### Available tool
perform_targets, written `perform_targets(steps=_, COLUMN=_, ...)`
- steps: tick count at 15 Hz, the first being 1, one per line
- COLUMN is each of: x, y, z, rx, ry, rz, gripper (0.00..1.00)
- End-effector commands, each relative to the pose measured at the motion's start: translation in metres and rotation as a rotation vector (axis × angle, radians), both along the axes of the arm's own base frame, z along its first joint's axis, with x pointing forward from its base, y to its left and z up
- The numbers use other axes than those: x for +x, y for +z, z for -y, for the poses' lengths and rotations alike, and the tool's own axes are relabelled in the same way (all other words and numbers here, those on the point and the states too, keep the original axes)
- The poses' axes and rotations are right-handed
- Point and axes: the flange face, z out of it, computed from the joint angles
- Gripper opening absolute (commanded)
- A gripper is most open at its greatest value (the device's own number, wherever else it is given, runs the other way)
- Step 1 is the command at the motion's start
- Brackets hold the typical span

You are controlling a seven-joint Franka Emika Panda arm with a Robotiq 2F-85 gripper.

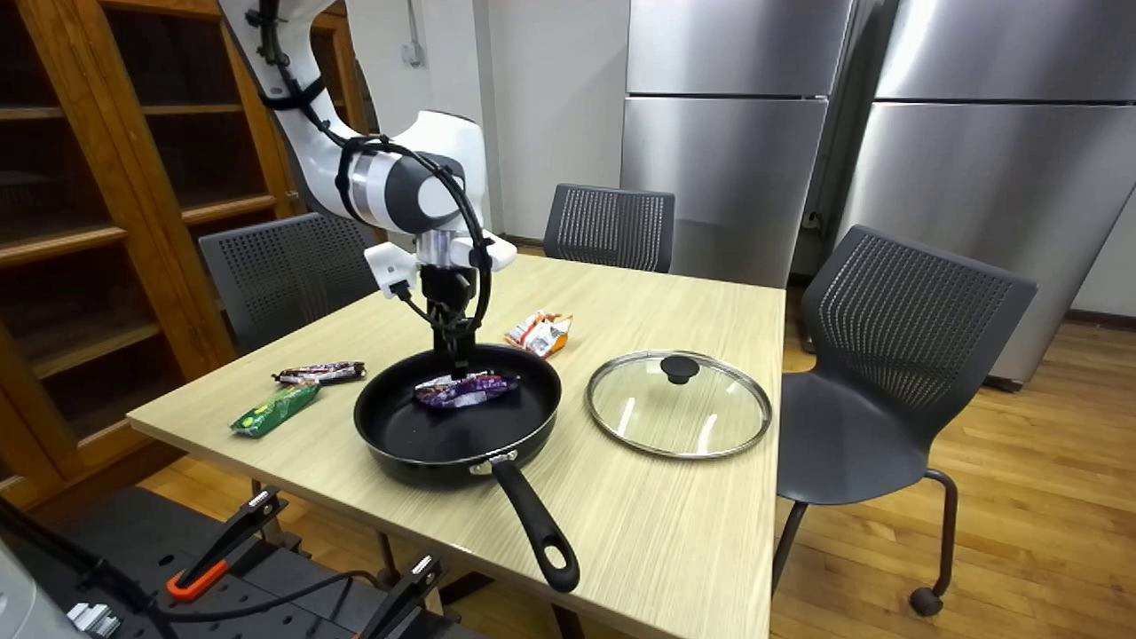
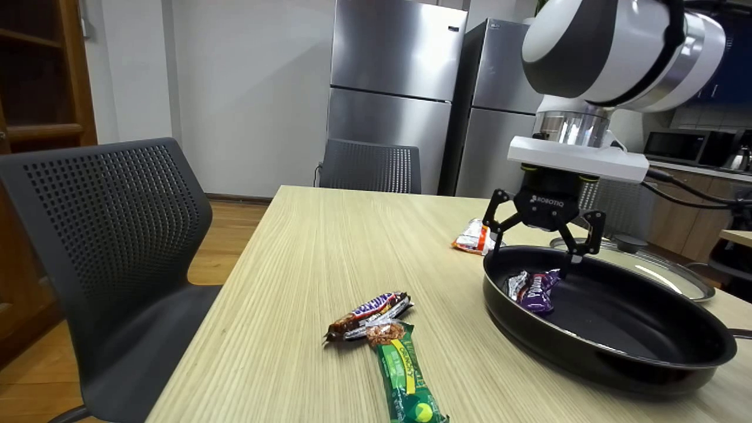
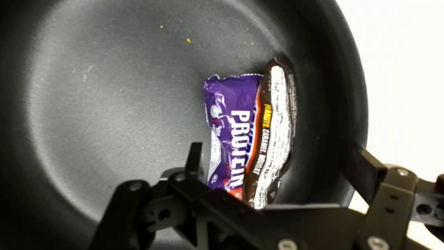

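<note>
Purple bar point(image 3: 225, 125) lies lengthwise, top to bottom in wrist view (claw point(image 3: 279, 158) spread wide).

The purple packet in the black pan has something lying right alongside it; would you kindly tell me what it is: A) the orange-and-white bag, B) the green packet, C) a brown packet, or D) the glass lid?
C, since the wrist view shows the brown packet lying lengthwise beside the purple packet inside the black pan.
</note>
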Motion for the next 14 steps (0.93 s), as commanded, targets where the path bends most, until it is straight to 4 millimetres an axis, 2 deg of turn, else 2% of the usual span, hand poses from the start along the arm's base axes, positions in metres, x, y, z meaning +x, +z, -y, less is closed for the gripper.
perform_targets(steps=1, x=-0.007, y=0.024, z=-0.029, rx=-0.002, ry=0.009, rz=0.034, gripper=1.0)
perform_targets(steps=7, x=-0.005, y=0.04, z=-0.091, rx=-0.013, ry=0.035, rz=0.057, gripper=1.0)
perform_targets(steps=14, x=-0.006, y=0.047, z=-0.16, rx=-0.027, ry=0.066, rz=0.063, gripper=1.0)
